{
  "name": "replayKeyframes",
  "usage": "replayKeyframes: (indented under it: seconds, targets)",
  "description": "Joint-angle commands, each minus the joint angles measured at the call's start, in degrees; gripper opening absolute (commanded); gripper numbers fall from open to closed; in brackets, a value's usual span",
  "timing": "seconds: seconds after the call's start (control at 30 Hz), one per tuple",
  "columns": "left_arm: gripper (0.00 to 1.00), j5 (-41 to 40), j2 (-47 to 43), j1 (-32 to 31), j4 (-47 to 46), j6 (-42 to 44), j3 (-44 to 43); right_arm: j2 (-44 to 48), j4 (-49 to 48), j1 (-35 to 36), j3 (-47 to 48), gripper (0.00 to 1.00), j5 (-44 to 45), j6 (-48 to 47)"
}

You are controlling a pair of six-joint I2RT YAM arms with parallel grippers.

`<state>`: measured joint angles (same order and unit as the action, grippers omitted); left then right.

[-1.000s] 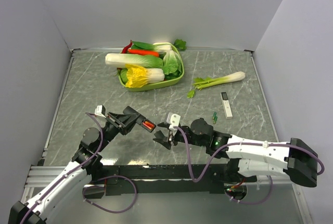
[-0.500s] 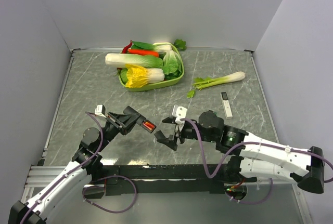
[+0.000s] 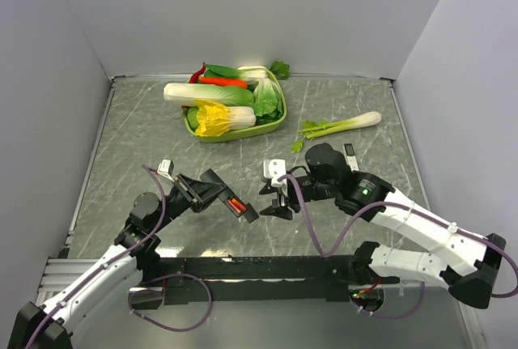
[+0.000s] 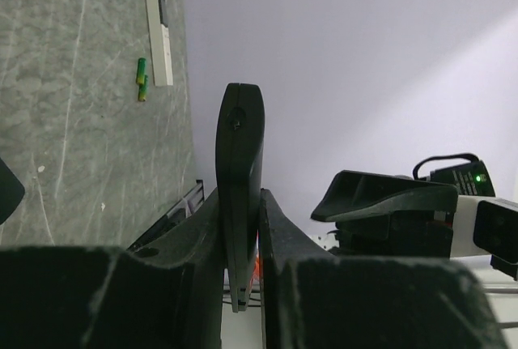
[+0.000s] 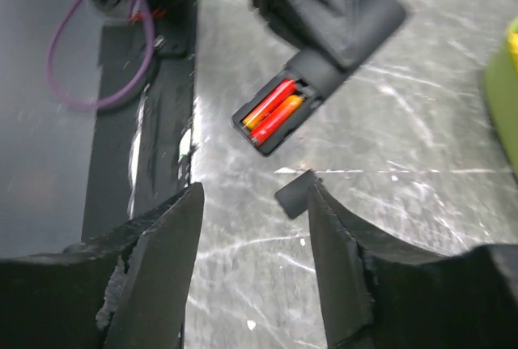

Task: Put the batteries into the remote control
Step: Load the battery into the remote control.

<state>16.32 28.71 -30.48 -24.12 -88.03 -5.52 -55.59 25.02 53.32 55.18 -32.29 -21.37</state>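
Gripping the remote control (image 5: pixel 316 80) across its broad faces, the left pincer (image 4: pixel 240 203) has its jaws closed tight on the slim black bar. It holds the bar near the front middle of the desk (image 3: pixel 146 130), at about 6 o'clock, with the slot end sticking out. Two red-orange batteries (image 5: pixel 269 114) lie side by side in the open slot. The right pincer (image 5: pixel 251 260) hangs just at 3 o'clock of the remote, spread wide and holding nothing.

The remote looks light, stiff and smooth-sided, so a hold on its broad faces away from the slot seems safest. The batteries are tiny and hard, and would likely roll or slip.

A small dark flat piece (image 5: pixel 295 195), perhaps the slot's cover, lies on the desk near the slot end; being thin, it would probably be awkward to pinch. Two green batteries (image 4: pixel 142 79) lie just beside a white device (image 4: pixel 159 37) toward 3 o'clock. A basket (image 3: pixel 243 134) of vegetables sits at 12 o'clock and a leafy stalk (image 3: pixel 340 126) at 1 o'clock, both well apart.
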Motion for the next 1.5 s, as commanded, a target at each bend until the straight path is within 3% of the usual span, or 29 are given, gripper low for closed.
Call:
replayKeyframes:
  seconds: [0.0,0.17,0.3,1.47]
  targets:
    - [0.01,4.1,0.3,-0.1,-3.1,1.4,-3.4,-2.5,4.2,-0.3,4.2,0.55,-7.0,-9.8]
    - [0.01,5.7,0.6,-0.1,-1.9,2.8,-5.2,-5.7,5.7,-0.3,6.6,0.45,-10.4,-13.3]
    - [0.01,7.2,2.0,-0.1,-2.2,4.0,-6.4,-7.3,5.5,-0.1,7.8,0.42,-11.7,-14.1]
    - [0.01,9.3,3.9,-0.1,-5.0,2.2,-7.3,-12.2,0.0,2.9,7.6,0.41,-12.3,-13.4]
